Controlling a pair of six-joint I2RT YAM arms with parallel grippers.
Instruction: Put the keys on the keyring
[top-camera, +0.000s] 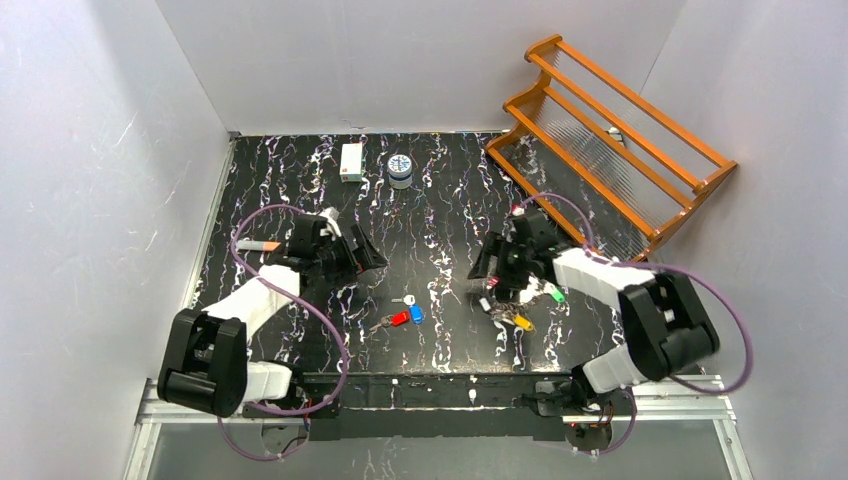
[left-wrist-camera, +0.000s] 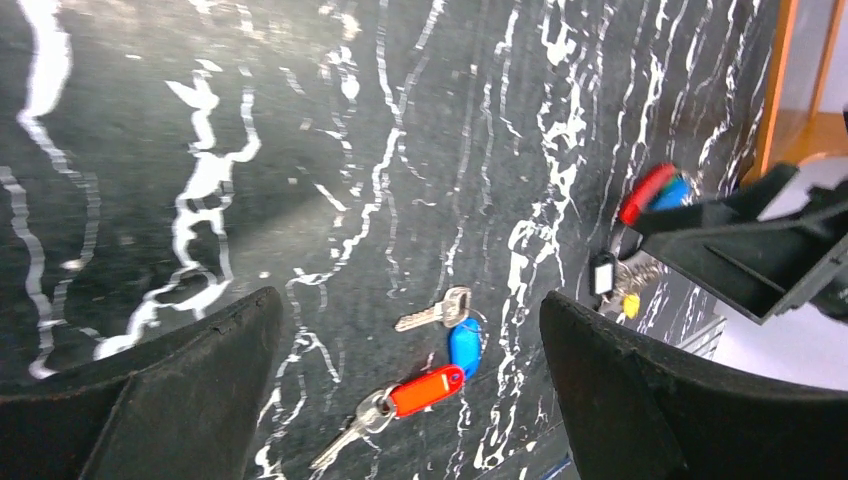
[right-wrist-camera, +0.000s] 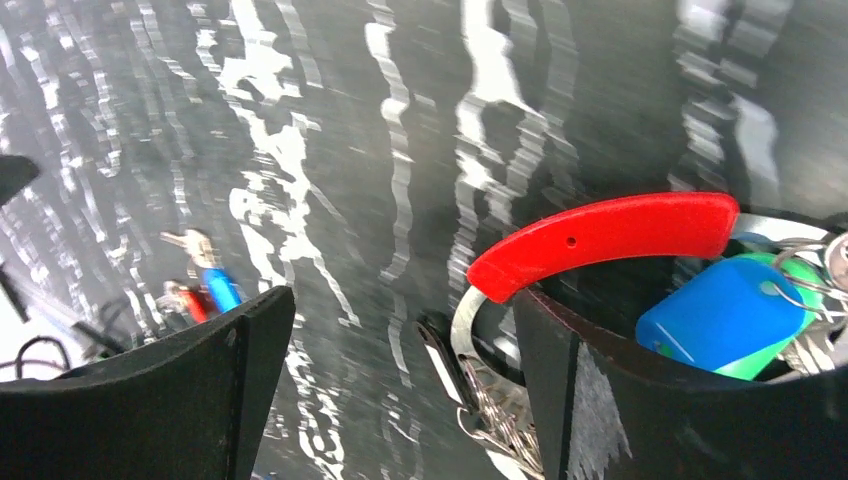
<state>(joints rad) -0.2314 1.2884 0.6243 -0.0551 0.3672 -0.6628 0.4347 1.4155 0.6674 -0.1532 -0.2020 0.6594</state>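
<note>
- Left gripper (left-wrist-camera: 408, 300): jaws spread wide, gripping nothing. The loose silver keys with red and blue plastic tags (left-wrist-camera: 427, 390) lie between its fingers, toward 6 o'clock.
- Right gripper (right-wrist-camera: 400, 300): jaws wide, nothing clamped. The silver keyring bunch with red, blue and green tags (right-wrist-camera: 600, 240) is against its 3 o'clock finger.
- Orange wooden rack (top-camera: 620, 130): at the black marbled table's (top-camera: 440, 200) 1 o'clock, contents unclear.

My table (top-camera: 440, 215) is black with white marble-like veining, closed in by plain white walls (top-camera: 400, 60). At its far right corner an orange wooden rack (top-camera: 640, 140) with long slats sits tilted against the wall. Along the far edge a small white box (top-camera: 351, 161) lies just beside a short round container (top-camera: 400, 170) with a blue-and-white top.
</note>
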